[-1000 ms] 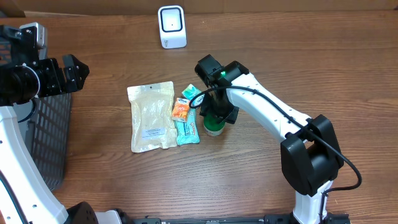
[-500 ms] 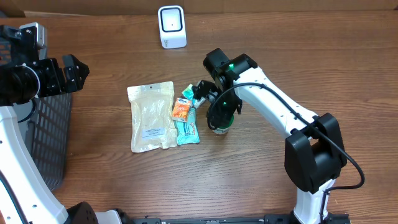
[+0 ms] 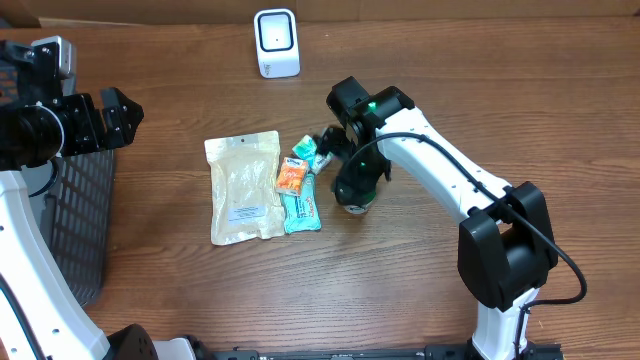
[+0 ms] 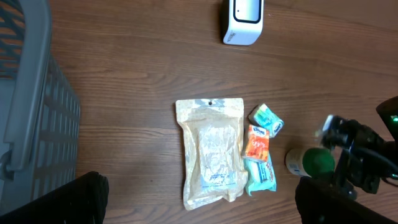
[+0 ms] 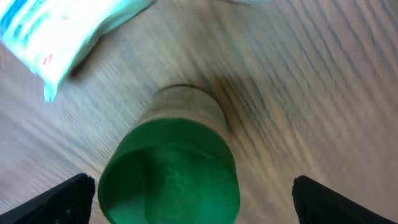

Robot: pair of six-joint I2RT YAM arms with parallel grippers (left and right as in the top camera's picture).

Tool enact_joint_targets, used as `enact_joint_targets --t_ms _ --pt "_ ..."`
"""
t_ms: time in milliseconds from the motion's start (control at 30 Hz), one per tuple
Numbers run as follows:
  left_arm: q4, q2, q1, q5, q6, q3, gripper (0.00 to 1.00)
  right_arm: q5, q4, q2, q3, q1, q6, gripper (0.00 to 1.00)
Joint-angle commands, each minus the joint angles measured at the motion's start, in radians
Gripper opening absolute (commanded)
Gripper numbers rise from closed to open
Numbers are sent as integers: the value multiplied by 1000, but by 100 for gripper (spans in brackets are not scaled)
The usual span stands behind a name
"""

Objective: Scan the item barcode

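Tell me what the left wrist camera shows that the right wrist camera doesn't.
Only the left wrist: the white scanner, the tan pouch, the orange packet, the small teal packet and the basket. Only the right wrist: a close look down onto the top of the green-capped bottle. Both: that bottle, the open right gripper by it, the long teal packet, blurred in the right wrist view, and the wooden table.
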Motion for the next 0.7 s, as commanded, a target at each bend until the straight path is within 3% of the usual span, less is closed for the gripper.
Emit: enact_joint_targets --t_ms 0,300,500,667 --pt "3 -21 2 14 26 6 100 -11 -5 -19 31 -11 422 100" --pt "3 -21 2 14 26 6 100 -105 -8 -45 63 -34 690 100" --pt "3 -21 2 14 26 6 100 -105 2 -181 142 -34 832 100" --pt "3 -21 2 14 26 6 100 -69 -34 -297 152 -35 842 100"
